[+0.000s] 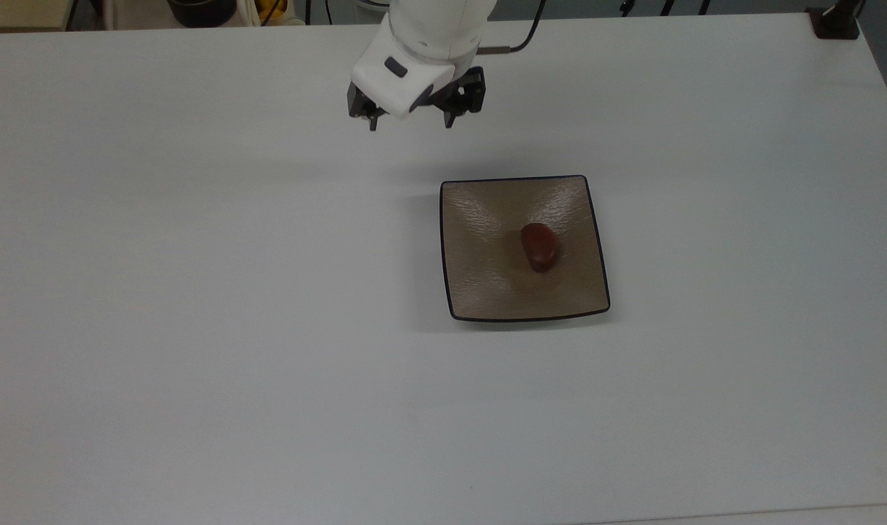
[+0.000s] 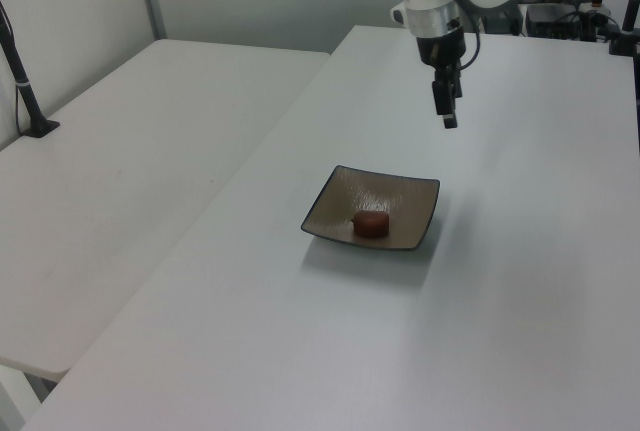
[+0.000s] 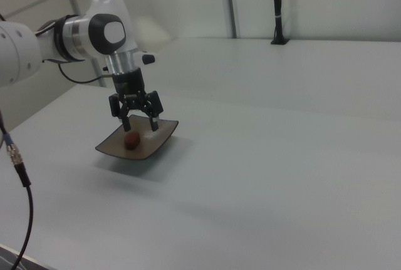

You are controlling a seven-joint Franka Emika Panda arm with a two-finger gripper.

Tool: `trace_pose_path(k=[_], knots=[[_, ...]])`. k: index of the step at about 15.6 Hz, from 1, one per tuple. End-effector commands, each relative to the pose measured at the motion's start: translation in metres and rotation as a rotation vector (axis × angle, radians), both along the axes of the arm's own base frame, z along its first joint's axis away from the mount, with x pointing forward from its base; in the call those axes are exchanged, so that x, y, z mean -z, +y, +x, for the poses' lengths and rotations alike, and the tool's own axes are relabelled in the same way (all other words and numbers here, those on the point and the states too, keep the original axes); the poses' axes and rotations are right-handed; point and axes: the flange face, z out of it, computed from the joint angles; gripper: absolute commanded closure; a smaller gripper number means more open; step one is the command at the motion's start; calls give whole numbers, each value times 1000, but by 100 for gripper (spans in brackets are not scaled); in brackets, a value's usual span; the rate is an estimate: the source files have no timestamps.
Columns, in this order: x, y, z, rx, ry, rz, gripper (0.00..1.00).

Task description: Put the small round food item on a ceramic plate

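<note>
Top view first: the gripper (image 1: pixel 411 124) hangs over bare white table (image 1: pixel 195 292), its two dark fingers spread wide apart with nothing between them. Down and toward the top view's right from it, well apart, sits the ceramic plate (image 1: pixel 479 284), square, tan-brown, with a thin dark rim. The small round food item (image 1: pixel 539 246) lies on the plate, a dark red-brown lump a little to the top view's right of the plate's middle, farther from the gripper than the plate's near edge.

From the left view the gripper (image 2: pixel 449 116) is raised above the table surface (image 2: pixel 250 331), fingers pointing down; the plate (image 2: pixel 405 236) lies below it and toward the left view's left, the food item (image 2: pixel 371 223) resting inside it.

From the right view the gripper (image 3: pixel 140 121) appears in front of the plate (image 3: pixel 109 148), its fingers (image 3: pixel 126 122) splayed, and the food item (image 3: pixel 131 140) shows just beneath them on the plate; nothing is held. A dark cable (image 1: pixel 520 40) loops from the white arm (image 3: pixel 37 41) behind the wrist.
</note>
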Motion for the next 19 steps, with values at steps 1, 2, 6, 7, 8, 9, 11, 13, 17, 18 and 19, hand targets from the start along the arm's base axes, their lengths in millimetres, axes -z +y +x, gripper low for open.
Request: trace_pose_path(k=[1, 2, 6, 7, 8, 9, 11, 13, 17, 18, 19], knots=[[-15, -11, -42, -11, -7, 0, 0], [-19, -16, -47, 3, -20, 11, 0], [-32, -29, -61, 38, -110, 84, 0], [-34, -33, -63, 47, -111, 92, 0], [-39, -37, -66, 58, -121, 101, 0], [-38, -40, -70, 56, -115, 122, 0], [-41, -49, -72, 27, -106, 176, 0], [-44, -55, -71, 53, -108, 209, 0], [-54, -50, -69, 39, -114, 201, 0], [-52, -53, -66, 46, -113, 201, 0], [-54, -58, -65, 63, -117, 212, 0]])
